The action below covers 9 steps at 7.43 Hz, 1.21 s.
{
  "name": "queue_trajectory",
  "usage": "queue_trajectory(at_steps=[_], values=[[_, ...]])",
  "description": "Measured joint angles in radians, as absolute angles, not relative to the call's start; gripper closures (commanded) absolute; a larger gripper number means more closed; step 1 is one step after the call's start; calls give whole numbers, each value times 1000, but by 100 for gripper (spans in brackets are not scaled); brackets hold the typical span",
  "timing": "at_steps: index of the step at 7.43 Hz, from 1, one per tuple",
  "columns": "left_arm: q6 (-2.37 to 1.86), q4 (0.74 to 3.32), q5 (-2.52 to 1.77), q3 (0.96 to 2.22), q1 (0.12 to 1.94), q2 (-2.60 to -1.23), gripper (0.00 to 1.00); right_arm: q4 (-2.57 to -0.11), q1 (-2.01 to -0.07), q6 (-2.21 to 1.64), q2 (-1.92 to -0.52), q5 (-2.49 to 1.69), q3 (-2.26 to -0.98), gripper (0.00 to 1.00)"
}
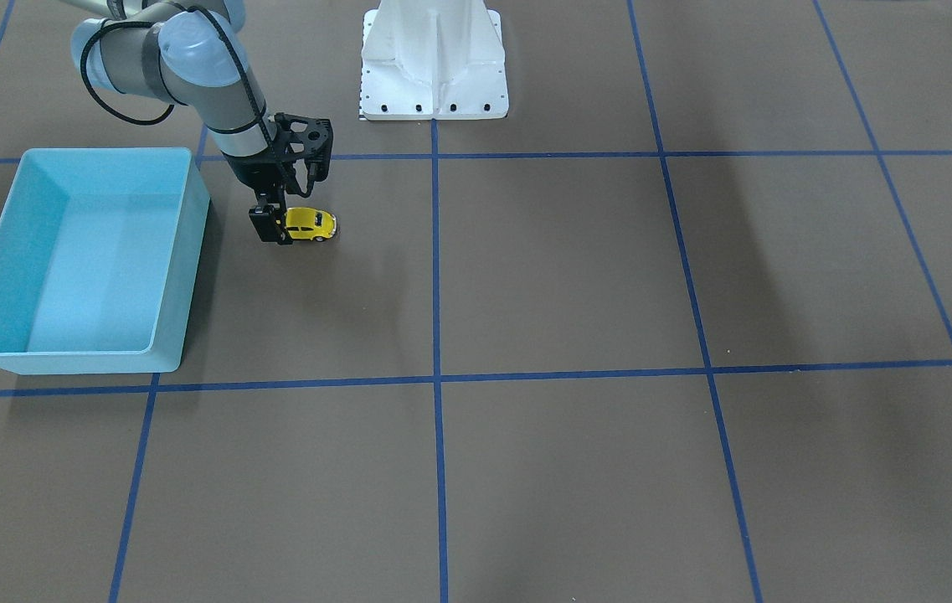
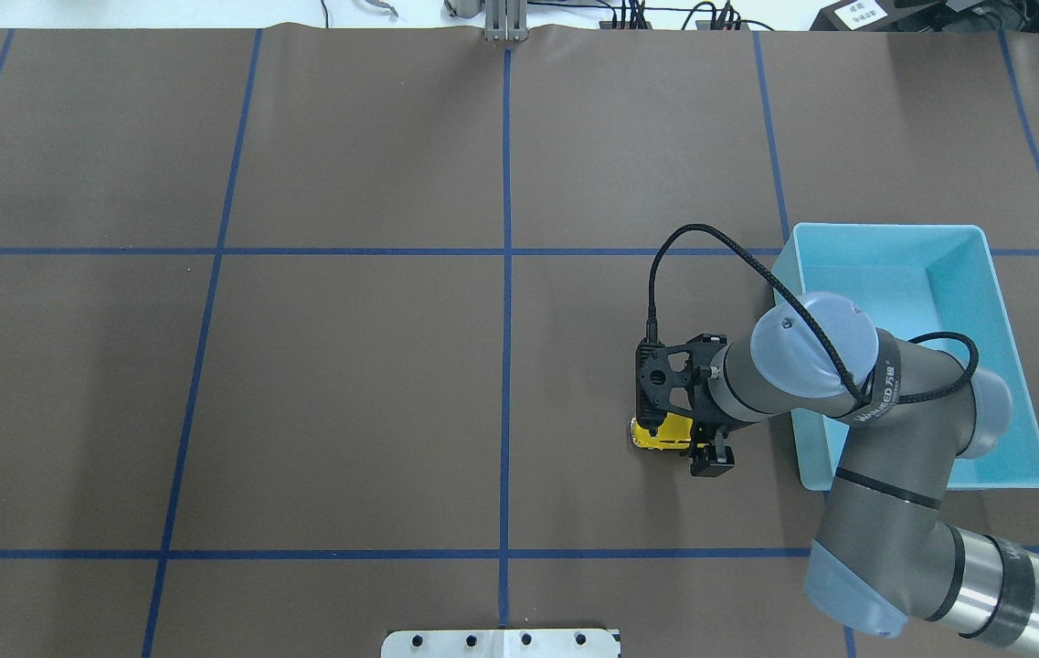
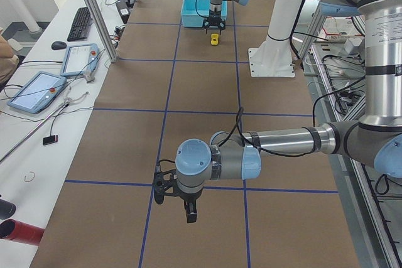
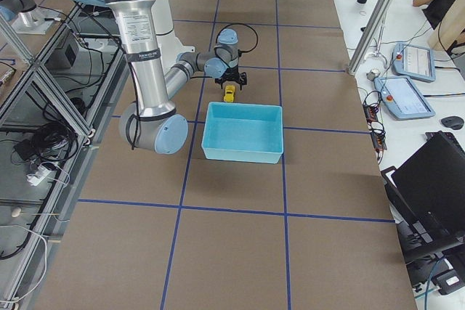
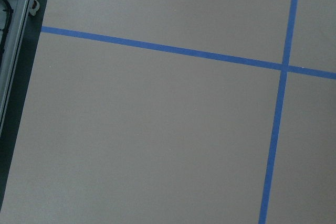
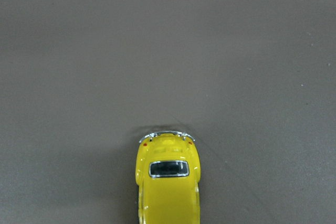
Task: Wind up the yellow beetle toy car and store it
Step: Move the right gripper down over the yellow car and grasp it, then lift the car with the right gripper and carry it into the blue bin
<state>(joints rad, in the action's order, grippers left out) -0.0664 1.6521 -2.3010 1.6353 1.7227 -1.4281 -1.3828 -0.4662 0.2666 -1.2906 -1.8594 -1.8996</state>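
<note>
Yellow, tiny and rounded, the beetle toy car (image 1: 312,224) sits on the brown table mat (image 1: 568,276) with one end at the tips of the right gripper (image 1: 272,228). Its length runs outward from there, away from the light blue plastic bin (image 1: 184,276). The jaws are open and do not clasp it.

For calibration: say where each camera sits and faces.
Front-facing: across the table, facing the robot base; right arm at yellow beetle toy car.
Overhead: behind robot, looking down; same arm.
Exterior left: left end; left arm near.
Exterior right: right end; right arm near.
Left wrist: down at table.
Right wrist: car's roof.
Front-facing, overhead share bin.
</note>
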Motion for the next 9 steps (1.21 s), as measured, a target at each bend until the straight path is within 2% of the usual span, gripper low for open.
queue_trajectory(at_steps=[5,6,7,8,9], values=[[-66,1652,-2301,1635,1722,-1428,0,-1382,-449,263,-1286,-1851,-1877,1],[-66,1652,-2301,1635,1721,-1428,0,-1381,-446,261,-1286,-1851,-1872,8],[-66,1652,-2301,1635,1721,-1428,0,-1380,-444,260,-1284,-1851,-1870,29],[-66,1652,-2301,1635,1721,-1428,0,-1380,-441,260,-1282,-1851,-1869,66],[-66,1652,-2301,1635,1721,-1428,0,-1380,-438,259,-1280,-1850,-1869,95]])
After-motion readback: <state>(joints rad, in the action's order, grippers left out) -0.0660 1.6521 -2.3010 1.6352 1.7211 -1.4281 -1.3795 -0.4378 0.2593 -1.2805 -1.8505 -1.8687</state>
